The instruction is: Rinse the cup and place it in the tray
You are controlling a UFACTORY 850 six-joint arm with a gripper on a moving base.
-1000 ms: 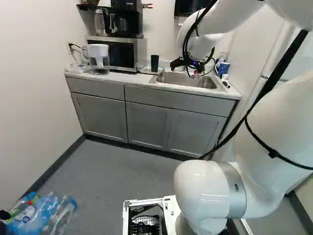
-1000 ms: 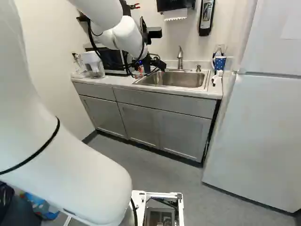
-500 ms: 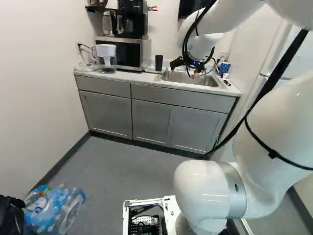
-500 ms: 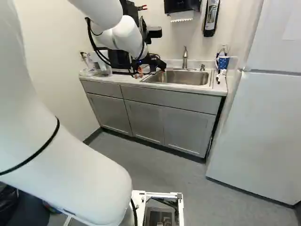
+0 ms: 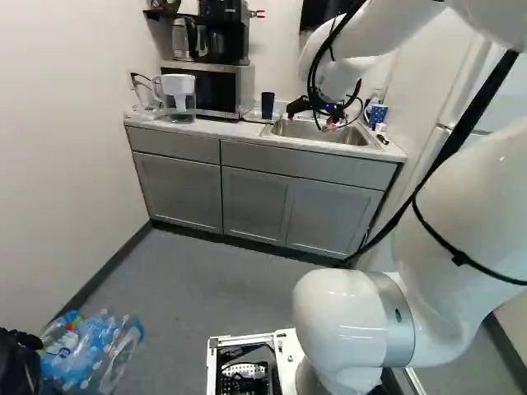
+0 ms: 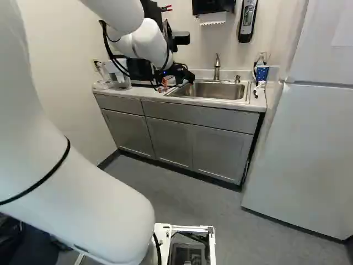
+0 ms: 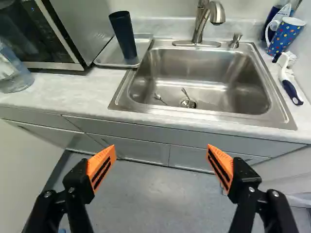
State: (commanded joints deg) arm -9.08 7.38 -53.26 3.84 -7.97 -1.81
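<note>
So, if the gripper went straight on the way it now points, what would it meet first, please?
The gripper would probably meet the counter's front edge, near the sink's rim, though the depth is hard to judge.

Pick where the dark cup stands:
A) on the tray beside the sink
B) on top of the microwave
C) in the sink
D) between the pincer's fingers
A: the wrist view shows the dark cup on the tray, between the microwave and the sink.
</note>
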